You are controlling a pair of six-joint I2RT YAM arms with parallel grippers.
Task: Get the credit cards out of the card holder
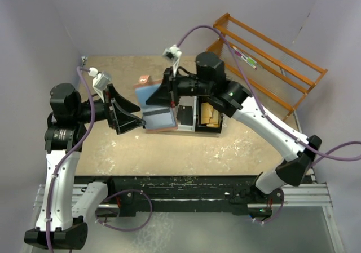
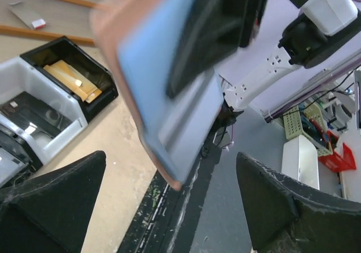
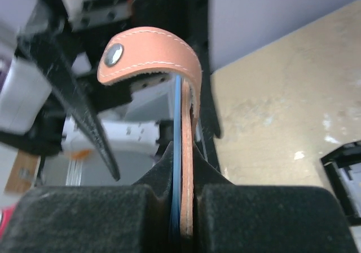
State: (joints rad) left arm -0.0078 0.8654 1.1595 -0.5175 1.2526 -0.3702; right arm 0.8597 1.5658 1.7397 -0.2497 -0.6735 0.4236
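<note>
Top view: at frame centre the right gripper [image 1: 164, 95] is clamped on the opened card holder [image 1: 151, 95], and the left gripper [image 1: 131, 121] gapes wide just left of it. A pale grey strip in the lining is probably the credit cards [image 1: 159, 118].

Left wrist view: the blurred holder fills the upper middle, apart from the spread fingers [image 2: 56, 208].

Right wrist view: pads [image 3: 84, 219] squeeze the holder's edge at bottom centre.

No card lies out, so extraction looks not yet done.

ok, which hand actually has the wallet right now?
The right hand: shut on the wallet at its edge, leather and blue lining pinched between its pads. The left hand stands wide open, gripping nothing.
</note>
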